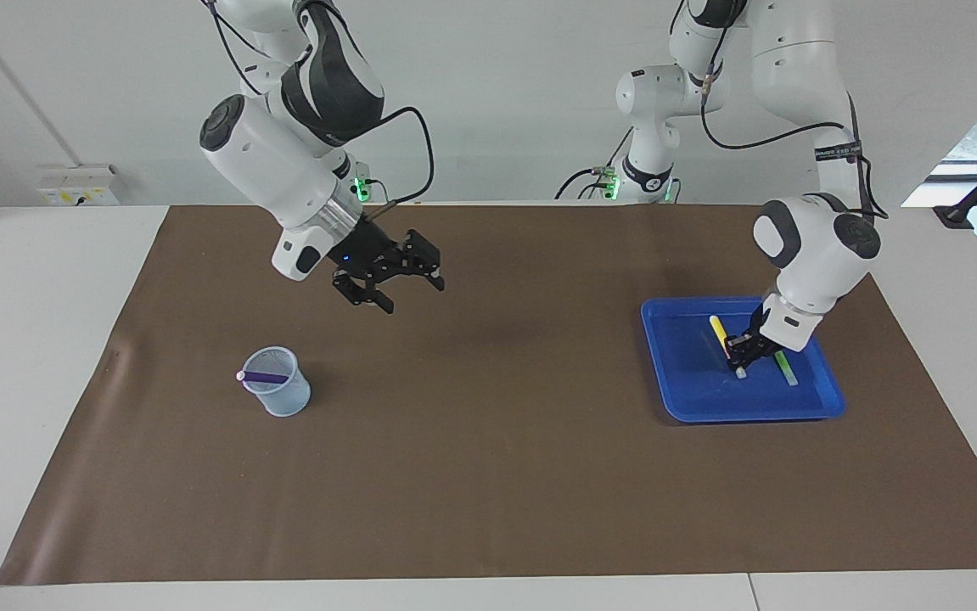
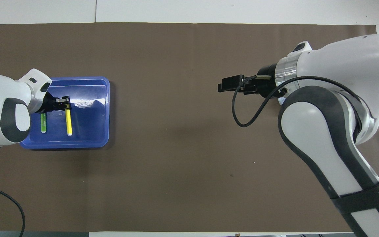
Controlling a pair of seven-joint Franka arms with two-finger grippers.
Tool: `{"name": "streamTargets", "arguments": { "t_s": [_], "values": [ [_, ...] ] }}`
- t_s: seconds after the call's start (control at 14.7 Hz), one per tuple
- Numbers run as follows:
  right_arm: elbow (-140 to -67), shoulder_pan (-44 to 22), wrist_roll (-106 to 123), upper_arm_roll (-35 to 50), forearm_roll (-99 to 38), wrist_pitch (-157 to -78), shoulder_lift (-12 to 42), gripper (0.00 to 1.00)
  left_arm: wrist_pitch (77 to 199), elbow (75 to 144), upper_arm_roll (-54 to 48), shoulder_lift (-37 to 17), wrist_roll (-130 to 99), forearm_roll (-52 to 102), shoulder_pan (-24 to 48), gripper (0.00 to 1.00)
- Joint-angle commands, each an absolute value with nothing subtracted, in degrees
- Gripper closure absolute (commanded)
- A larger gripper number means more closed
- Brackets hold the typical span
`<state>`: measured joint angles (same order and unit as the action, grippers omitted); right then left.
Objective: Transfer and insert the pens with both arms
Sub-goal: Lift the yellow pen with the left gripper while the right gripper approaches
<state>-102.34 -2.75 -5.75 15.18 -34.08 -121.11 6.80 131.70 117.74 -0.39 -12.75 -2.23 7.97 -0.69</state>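
Brown mat (image 1: 488,475), blue tray (image 1: 666,373), cup (image 1: 284,399).

place: robotics lab | evidence: two white arms (image 1: 284,170) bolted at brown-papered table (image 1: 488,475); bare white wall (image 1: 496,102)

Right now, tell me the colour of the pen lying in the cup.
Purple pen with a whitish end, in the cup; clearest in the facing view.
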Motion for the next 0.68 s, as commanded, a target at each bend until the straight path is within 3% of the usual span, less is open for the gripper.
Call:
{"name": "streamTargets", "arguments": {
  "t_s": [0.0, 0.61],
  "values": [
    [-102.39, -2.11, -11.06, 17.49, -40.14, -123.83, 7.29, 0.0, 124.38, 114.44, -0.09, -10.37, -12.43, 7.03, 2.1, 1.0],
    [-106.69, -9.49, -20.83, 17.58, -52.37, -137.45, 6.33, 0.0, 123.92, 111.63, -0.53, -9.84, -58.25, 11.49, 13.43, 1.0]
  ]
}}
